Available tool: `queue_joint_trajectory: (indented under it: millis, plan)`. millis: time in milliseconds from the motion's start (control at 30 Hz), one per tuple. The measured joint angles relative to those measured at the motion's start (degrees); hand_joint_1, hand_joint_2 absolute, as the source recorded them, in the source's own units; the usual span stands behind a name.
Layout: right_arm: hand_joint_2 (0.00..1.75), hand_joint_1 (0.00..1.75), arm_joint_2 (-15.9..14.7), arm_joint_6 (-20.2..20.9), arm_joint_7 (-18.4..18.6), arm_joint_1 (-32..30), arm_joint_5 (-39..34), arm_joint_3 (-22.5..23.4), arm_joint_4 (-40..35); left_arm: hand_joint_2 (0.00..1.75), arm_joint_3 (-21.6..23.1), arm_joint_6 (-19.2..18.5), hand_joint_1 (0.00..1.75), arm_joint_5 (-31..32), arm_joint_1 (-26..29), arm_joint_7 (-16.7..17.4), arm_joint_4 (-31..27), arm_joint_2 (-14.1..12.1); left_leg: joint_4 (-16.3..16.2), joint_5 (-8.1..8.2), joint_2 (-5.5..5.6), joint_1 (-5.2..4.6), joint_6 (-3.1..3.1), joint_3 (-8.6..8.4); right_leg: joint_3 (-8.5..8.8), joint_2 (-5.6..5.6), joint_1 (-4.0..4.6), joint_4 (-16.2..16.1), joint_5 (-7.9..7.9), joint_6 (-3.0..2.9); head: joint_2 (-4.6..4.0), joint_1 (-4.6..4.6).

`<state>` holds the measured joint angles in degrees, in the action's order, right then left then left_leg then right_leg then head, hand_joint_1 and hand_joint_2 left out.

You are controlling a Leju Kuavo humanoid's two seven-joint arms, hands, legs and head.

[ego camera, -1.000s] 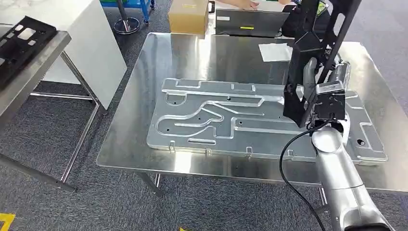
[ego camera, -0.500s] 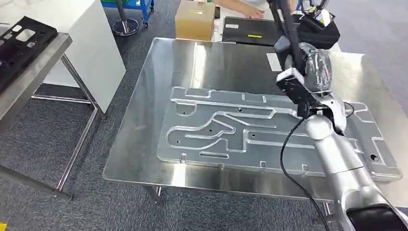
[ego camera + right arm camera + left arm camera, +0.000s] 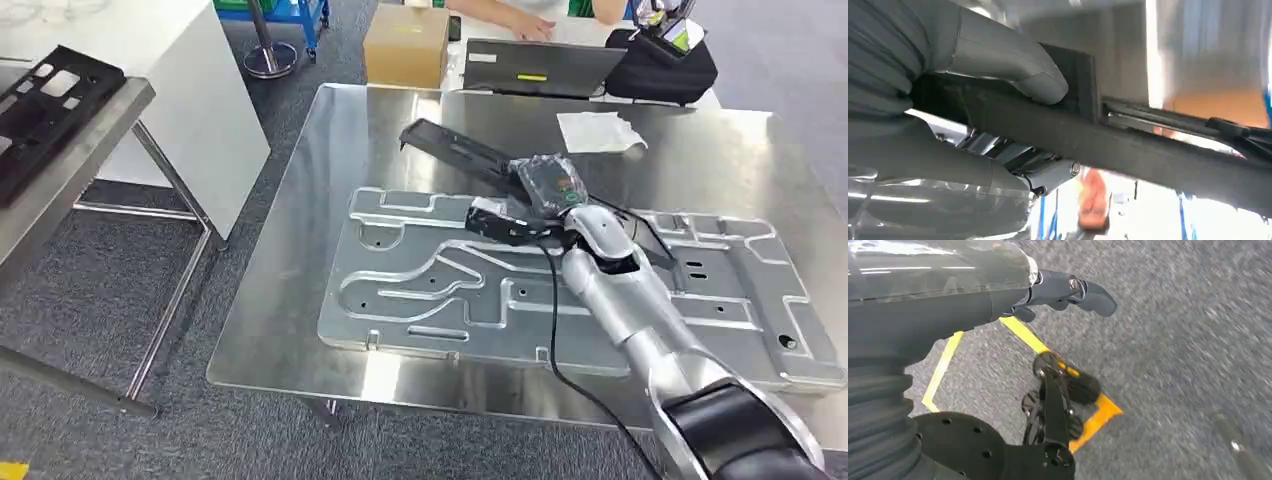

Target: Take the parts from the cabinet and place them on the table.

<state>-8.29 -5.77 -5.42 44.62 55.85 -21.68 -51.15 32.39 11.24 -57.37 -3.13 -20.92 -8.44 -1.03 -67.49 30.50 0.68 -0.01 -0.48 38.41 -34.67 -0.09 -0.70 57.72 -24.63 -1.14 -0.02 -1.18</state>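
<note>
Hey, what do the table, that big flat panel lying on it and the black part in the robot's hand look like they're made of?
Table: likely stainless steel, brushed, mirror-like reflections.
Flat panel: probably aluminium, matte silver with raised ribs.
Black part, gripped by the right hand: likely moulded plastic, dull black.

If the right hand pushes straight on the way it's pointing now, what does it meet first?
Judging by the head view, the right hand points up-table; the black part it holds leads, over bare table, toward the cardboard box. Depth unclear.

Long flat black part [image 3: 455, 148], lying low and slanted across steel table [image 3: 330, 200], above embossed metal panel [image 3: 420, 290]
</note>
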Motion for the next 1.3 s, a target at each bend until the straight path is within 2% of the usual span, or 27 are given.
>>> queue_joint_trajectory:
  millis: [67,100,133,200,233,267,300,400,433,500,533,567,600,633,667,733,767,867,933,967,1067,1100,1133,1167,1233,1267,1300]
  plan:
    - [1.75,1.75,1.08,0.64,-0.13,-0.82,0.17,-0.27,1.88,1.75,0.24,-0.11,0.0,0.13,0.0,0.02,0.0,-0.04,-8.25,2.57,-0.24,0.35,-0.59,4.39,0.02,-0.03,0.02,0.04,-0.08,-0.09,0.0,0.0]
    - [1.75,1.75,1.58,0.99,-0.2,-1.18,0.35,-0.51,3.05,1.75,0.33,-0.15,0.0,0.13,0.06,0.02,0.0,-0.06,-8.79,1.89,-0.29,0.54,-0.74,4.89,0.13,0.03,-0.01,0.06,-0.15,-0.03,0.0,0.0]
    - [1.75,1.75,1.97,1.38,-0.35,-1.59,0.63,-0.7,3.97,1.75,0.37,-0.29,0.0,0.13,0.03,0.02,0.0,-0.07,-6.52,-0.1,-0.31,0.75,-0.9,4.0,0.3,0.12,-0.08,0.11,-0.27,0.09,0.0,0.0]
    - [1.75,1.75,2.28,2.38,-0.87,-1.98,0.92,-0.81,5.54,1.75,0.48,-0.66,0.0,-0.11,0.05,0.02,0.0,-0.31,3.23,-5.43,-0.36,1.13,-1.15,-0.68,0.71,0.22,-0.27,0.49,-0.76,0.6,0.0,0.0]
    - [1.75,1.75,2.39,2.78,-1.07,-1.86,0.96,-0.81,6.15,1.75,0.64,-0.74,0.0,-0.18,0.05,0.02,0.0,-0.37,7.47,-6.47,-0.33,1.38,-1.32,-2.56,0.71,0.28,-0.17,0.83,-1.08,0.98,0.0,0.0]
    - [1.75,1.75,2.41,3.13,-1.36,-1.81,1.05,-0.81,6.74,1.75,0.77,-0.94,0.0,-0.28,0.0,0.02,0.0,-0.37,8.48,-5.55,-0.2,0.95,-1.02,-3.42,0.43,0.5,0.23,1.28,-1.31,1.36,0.0,-0.02]
    - [1.75,1.75,2.43,3.32,-1.49,-1.76,1.09,-0.81,7.18,1.75,0.83,-0.98,0.0,-0.37,-0.06,-0.02,0.0,-0.37,8.31,-5.63,-0.2,1.18,-0.25,-3.33,0.53,0.56,0.32,1.03,-1.18,1.59,0.0,0.02]
    - [1.75,1.75,2.41,3.63,-2.08,-1.57,1.11,-0.72,8.2,1.75,1.01,-1.12,0.0,-0.68,-0.05,-0.15,0.0,-0.37,8.66,-5.72,-0.35,1.04,0.82,-3.82,1.06,0.74,0.24,0.69,-1.16,2.24,0.0,0.02]
    - [1.75,0.0,2.39,3.87,-2.3,-1.58,1.11,-0.66,8.36,1.75,1.07,-1.14,0.0,-0.72,-0.03,-0.22,0.0,-0.37,9.01,-5.9,-0.56,1.24,1.22,-4.11,1.06,0.7,0.04,1.31,-1.78,2.48,0.0,0.04]
    - [1.75,0.0,2.39,4.81,-2.65,-1.59,1.09,-0.64,9.06,1.75,1.12,-1.23,0.0,-0.87,-0.11,-0.61,0.0,-0.37,9.2,-5.99,-0.7,1.21,1.63,-4.15,-2.08,0.5,0.02,7.96,-5.98,2.84,0.0,0.04]
    - [1.75,0.0,2.39,5.27,-2.93,-2.05,1.11,-0.64,9.54,0.0,1.12,-1.31,0.0,-0.87,-0.14,-0.72,0.0,-0.37,9.19,-5.99,-0.7,1.14,1.73,-4.12,-4.41,0.46,-0.07,12.81,-8.1,2.95,0.0,0.04]
    - [1.75,0.0,2.39,5.25,-3.15,-2.34,1.14,-0.57,9.75,0.0,1.16,-1.42,0.0,-0.85,-0.1,-0.72,0.0,-0.39,9.18,-5.96,-0.73,1.07,1.78,-4.12,-6.35,0.45,-0.07,16.77,-9.37,2.98,0.0,0.04]
    - [1.75,0.0,2.45,5.38,-3.37,-2.32,1.29,-0.55,10.04,0.0,1.23,-1.47,0.0,-0.85,-0.04,-0.72,0.02,-0.37,9.18,-5.94,-0.77,1.01,1.81,-4.16,-7.27,0.44,-0.06,18.42,-9.33,2.96,0.0,0.04]
    - [1.75,0.0,2.47,5.57,-3.45,-2.39,1.51,-0.55,10.41,0.0,1.25,-1.55,0.0,-0.85,-0.07,-0.72,0.02,-0.37,9.17,-5.94,-0.78,1.01,1.81,-4.2,-6.9,0.43,-0.06,17.39,-8.01,2.87,0.0,0.04]
    - [1.75,0.0,2.5,5.55,-3.45,-2.47,1.6,-0.55,10.61,0.0,1.27,-1.73,0.0,-0.85,-0.1,-0.72,0.0,-0.37,9.17,-5.93,-0.78,1.01,1.8,-4.28,-5.36,0.43,-0.06,14.2,-5.85,2.7,0.0,0.04]
    - [1.75,0.0,2.56,5.47,-3.52,-2.47,1.86,-0.46,10.67,0.0,1.29,-1.99,0.0,-0.85,-0.14,-0.79,0.0,-0.35,9.17,-5.87,-0.76,1.01,1.64,-4.5,-0.32,0.37,-0.03,4.29,-1.27,2.09,0.0,0.04]
    - [1.75,0.0,2.6,5.35,-3.76,-2.46,1.92,-0.44,10.67,0.0,1.29,-1.99,0.0,-0.87,-0.21,-0.83,0.0,-0.33,9.08,-5.84,-0.76,0.82,1.35,-4.45,1.14,0.28,0.15,0.77,-1.52,1.83,0.0,0.04]
    - [1.75,0.0,2.87,4.96,-4.37,-2.76,1.9,-0.22,10.65,0.0,1.29,-2.06,0.0,-0.92,-0.27,-0.87,0.0,-0.33,9.52,-6.04,-0.76,0.68,0.34,-4.56,1.02,0.41,0.54,0.74,-1.12,1.54,0.0,0.04]
    - [1.75,0.0,3.02,4.83,-4.35,-2.75,1.92,0.11,10.65,0.0,1.29,-2.08,0.0,-0.92,-0.25,-0.9,0.0,-0.35,9.15,-5.76,-0.69,0.76,-0.25,-4.44,1.39,0.21,-0.14,-0.04,-0.41,0.7,0.0,0.02]
    - [1.75,0.0,3.13,4.83,-4.31,-2.74,1.92,0.11,10.65,0.0,1.31,-2.08,0.0,-0.98,-0.16,-0.9,0.0,-0.35,7.41,-4.2,-0.68,0.7,-0.39,-3.76,1.4,0.13,-0.1,-0.13,-0.36,0.31,0.0,0.02]
    - [1.75,0.0,3.28,4.72,-4.31,-2.97,1.92,0.54,10.63,0.0,1.33,-2.17,0.0,-1.14,-0.15,-0.94,0.0,-0.35,-5.83,2.69,-0.68,0.76,-0.87,2.05,0.93,0.05,0.04,-0.09,-0.2,-0.1,0.0,-0.02]
    - [1.75,0.0,3.28,4.7,-4.28,-3.1,1.92,0.59,10.61,0.0,1.33,-2.16,0.0,-1.18,-0.12,-0.94,0.0,-0.35,-8.37,3.25,-0.68,0.77,-0.95,3.05,0.88,0.05,0.1,-0.07,-0.18,-0.09,0.0,-0.02]
    - [1.75,0.0,3.28,4.53,-4.31,-3.23,1.9,0.91,10.52,0.0,1.33,-2.19,0.0,-1.44,-0.06,-0.94,0.0,-0.35,-7.94,2.41,-0.68,0.77,-0.92,2.63,0.93,0.06,0.12,-0.05,-0.17,-0.08,0.0,-0.02]
    - [1.75,0.0,3.28,4.46,-4.31,-3.27,1.9,1.14,10.39,0.0,1.33,-2.19,0.0,-1.53,-0.08,-0.94,0.0,-0.35,-4.52,0.27,-0.68,0.76,-0.78,0.72,1.02,0.09,0.12,-0.03,-0.17,-0.07,0.0,-0.02]
    - [1.75,0.0,3.28,4.33,-4.33,-3.35,1.92,1.59,10.19,0.0,1.33,-2.19,0.0,-1.64,-0.07,-0.94,0.0,-0.37,6.17,-4.73,-0.66,0.7,-0.16,-4.88,1.27,0.13,0.16,0.01,-0.23,0.08,0.0,-0.02]
    - [1.75,0.0,3.28,4.33,-4.33,-3.5,1.9,1.7,10.04,0.0,1.33,-2.16,0.0,-1.79,-0.1,-0.96,0.02,-0.48,9.56,-4.73,-0.62,0.5,0.24,-6.43,1.22,0.09,0.19,0.01,-0.25,0.3,0.0,-0.02]
    - [1.75,0.0,3.28,4.2,-4.44,-3.52,1.83,1.83,9.99,0.0,1.33,-2.08,0.0,-1.97,-0.05,-0.98,0.0,-0.55,10.31,-4.72,-0.67,0.23,0.39,-6.81,0.92,0.15,0.43,0.24,-0.18,0.74,0.0,-0.02]
